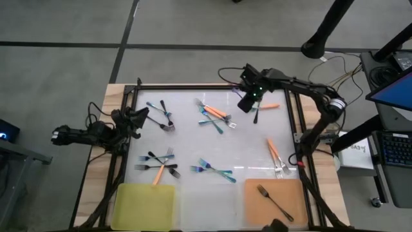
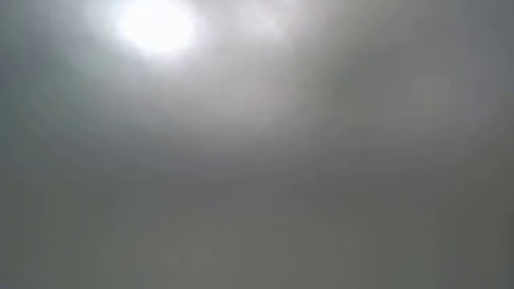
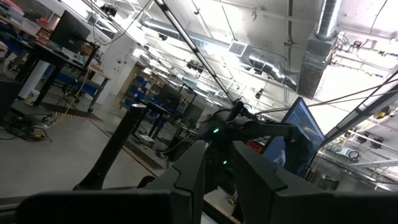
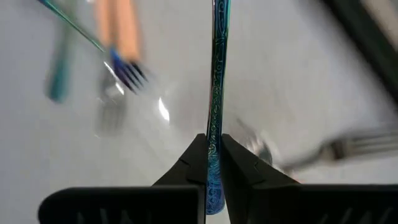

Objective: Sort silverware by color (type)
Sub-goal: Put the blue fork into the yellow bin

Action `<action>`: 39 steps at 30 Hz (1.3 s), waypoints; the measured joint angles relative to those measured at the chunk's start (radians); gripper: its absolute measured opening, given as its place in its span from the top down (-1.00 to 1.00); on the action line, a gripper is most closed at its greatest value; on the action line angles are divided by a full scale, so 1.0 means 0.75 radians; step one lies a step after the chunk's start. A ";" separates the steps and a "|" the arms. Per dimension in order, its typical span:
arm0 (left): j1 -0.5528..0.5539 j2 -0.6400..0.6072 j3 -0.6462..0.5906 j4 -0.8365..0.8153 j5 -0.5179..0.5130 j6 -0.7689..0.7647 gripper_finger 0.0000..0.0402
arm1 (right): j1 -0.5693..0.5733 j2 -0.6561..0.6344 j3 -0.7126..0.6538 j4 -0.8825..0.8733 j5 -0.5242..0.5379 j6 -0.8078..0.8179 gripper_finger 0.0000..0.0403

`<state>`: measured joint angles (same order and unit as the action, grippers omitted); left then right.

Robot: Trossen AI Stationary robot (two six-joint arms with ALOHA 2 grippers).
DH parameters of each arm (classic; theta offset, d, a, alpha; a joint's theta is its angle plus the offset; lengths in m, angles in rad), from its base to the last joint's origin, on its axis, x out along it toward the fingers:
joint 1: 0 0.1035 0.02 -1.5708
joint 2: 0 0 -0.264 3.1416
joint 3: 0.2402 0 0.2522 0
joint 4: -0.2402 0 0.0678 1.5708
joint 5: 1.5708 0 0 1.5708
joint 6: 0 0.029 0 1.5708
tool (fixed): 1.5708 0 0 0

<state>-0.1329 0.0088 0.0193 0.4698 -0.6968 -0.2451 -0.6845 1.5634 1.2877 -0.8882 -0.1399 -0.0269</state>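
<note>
My right gripper is over the table's far right part, shut on an iridescent blue-teal fork, which shows as a thin dark line in the high view. More silverware lies flat in loose groups on the white table top: blue-teal forks, orange-handled ones and dark ones. One dark fork lies on the orange mat. My left gripper waits at the table's left edge, tilted upward, its fingers a little apart with nothing between them. My right gripper pinches the fork's patterned handle between its two fingers. The fingers slant down from above and lie along the handle, whose end shows behind the fingertips. The rest of the fork sticks out past the fingertips; its tines leave the wrist view.
A yellow mat and the orange mat lie at the near edge with a pale strip between them. A black frame rims the table. Cables trail at the far right. The low view shows only grey haze.
</note>
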 joint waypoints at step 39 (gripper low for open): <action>0.007 0.001 0.000 0.011 -0.058 -0.003 0.69 | 0.751 -0.102 -0.054 0.636 0.010 0.091 0.94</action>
<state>-0.1276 0.0097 0.0193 0.4782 -0.7402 -0.2474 -0.1212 1.4867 1.2469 -0.4116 -0.1327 0.0412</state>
